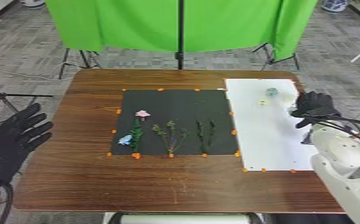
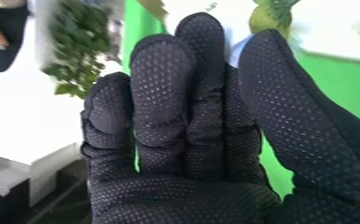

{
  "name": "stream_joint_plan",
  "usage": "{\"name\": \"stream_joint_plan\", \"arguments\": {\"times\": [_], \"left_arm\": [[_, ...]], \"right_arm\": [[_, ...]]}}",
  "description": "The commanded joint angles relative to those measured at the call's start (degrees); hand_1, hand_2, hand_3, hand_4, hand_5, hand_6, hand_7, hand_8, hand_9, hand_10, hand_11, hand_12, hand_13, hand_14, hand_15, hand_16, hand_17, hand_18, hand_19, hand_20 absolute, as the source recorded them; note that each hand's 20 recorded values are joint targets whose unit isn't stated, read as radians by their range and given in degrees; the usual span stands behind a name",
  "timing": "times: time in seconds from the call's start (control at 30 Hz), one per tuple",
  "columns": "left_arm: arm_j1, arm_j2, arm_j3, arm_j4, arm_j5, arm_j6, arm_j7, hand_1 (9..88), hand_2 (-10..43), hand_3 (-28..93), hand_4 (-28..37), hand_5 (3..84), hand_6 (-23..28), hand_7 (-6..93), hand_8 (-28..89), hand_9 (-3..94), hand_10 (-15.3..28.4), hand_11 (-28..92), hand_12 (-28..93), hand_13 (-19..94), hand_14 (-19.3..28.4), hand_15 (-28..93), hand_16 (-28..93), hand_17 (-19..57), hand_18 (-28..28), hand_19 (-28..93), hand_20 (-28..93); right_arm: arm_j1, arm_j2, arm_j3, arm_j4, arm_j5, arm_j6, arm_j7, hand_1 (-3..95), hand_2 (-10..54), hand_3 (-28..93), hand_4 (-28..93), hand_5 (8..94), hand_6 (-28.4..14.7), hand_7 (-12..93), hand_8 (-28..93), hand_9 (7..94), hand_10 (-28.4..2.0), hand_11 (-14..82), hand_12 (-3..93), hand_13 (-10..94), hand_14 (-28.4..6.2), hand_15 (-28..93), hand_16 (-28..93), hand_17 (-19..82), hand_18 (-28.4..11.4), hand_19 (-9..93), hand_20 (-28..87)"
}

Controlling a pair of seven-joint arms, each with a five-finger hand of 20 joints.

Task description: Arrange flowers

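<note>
The black-gloved right hand (image 1: 316, 105) is at the outer edge of the white sheet (image 1: 279, 137), fingers curled, thumb apart; the black-gloved left hand (image 1: 9, 140) spreads its fingers wide beside the brown wooden table (image 1: 79, 185). A pink flower (image 1: 143, 114) and a light-blue flower (image 1: 125, 140) lie on the black mat (image 1: 172, 102).

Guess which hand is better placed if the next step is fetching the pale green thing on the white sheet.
Probably the right hand: it is at the white sheet's right edge, near the pale green thing. The left hand is beside the table's left edge.
</note>
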Motion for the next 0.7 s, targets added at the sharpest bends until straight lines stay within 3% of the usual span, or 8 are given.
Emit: {"name": "stream_joint_plan", "arguments": {"times": [0.03, 0.37, 0.53, 0.7], "left_arm": [[-0.1, -0.63, 0.37, -0.03, 0.34, 0.17, -0.91, 25.3, -2.5, 71, -28.3, 27.8, 2.9, 23.5, -13, 21.1, 10.7, 29, 11, 15, 12.8, 43, -5, -10.8, 19.2, 45, 5], [-1.5, 0.87, 2.22, 0.66, -0.01, 0.53, -0.95, 25.3, -2.4, 71, -28.3, 27.8, 2.9, 23.6, -13, 21.1, 10.8, 29, 11, 15, 12.8, 43, -5, -10.8, 19.2, 45, 5], [-0.9, 0.9, 2.39, 0.47, -0.25, 1.11, -0.71, 25.3, -2.4, 71, -28.3, 27.8, 2.9, 23.7, -13, 21.1, 10.7, 29, 11, 15, 12.9, 43, -5, -10.8, 19.2, 45, 5], [-1.4, 0.59, 2.56, 0.65, 0.16, 0.32, -0.91, 25.3, -2.4, 71, -28.3, 27.8, 2.9, 23.6, -13, 21.1, 10.6, 29, 11, 15, 12.9, 43, -5, -10.8, 19.2, 45, 5]], "right_arm": [[9.8, -7.6, -10.4, -5.6, -1.4, 7.8, -9.3, 48.6, -9.1, 82, -28, 72.3, 2.6, 46, -12, 85.2, -2.5, 22.8, 46.9, 76, -2.5, 58, 34, 34, -17.1, 85, 39], [25.3, -20.2, -27.8, 6.5, -6.8, 3.1, -19.3, 48.5, -9.3, 82, -28, 72.1, 2.5, 46, -12, 84.9, -2.6, 22.8, 47.6, 75, -2.4, 58, 34, 34, -16.8, 85, 39], [27.0, -24.1, -31.2, 10.0, -9.9, 1.5, -21.0, 48.3, -9.2, 83, -28, 71.9, 2.6, 46, -13, 84.8, -2.6, 22.8, 47.6, 75, -2.3, 58, 35, 34, -16.8, 85, 39], [27.1, -24.5, -33.0, 10.8, -10.5, 0.0, -20.5, 48.2, -9.2, 83, -28, 71.7, 2.6, 47, -13, 84.7, -2.6, 22.8, 47.6, 75, -2.3, 58, 35, 34, -16.8, 85, 39]]}}
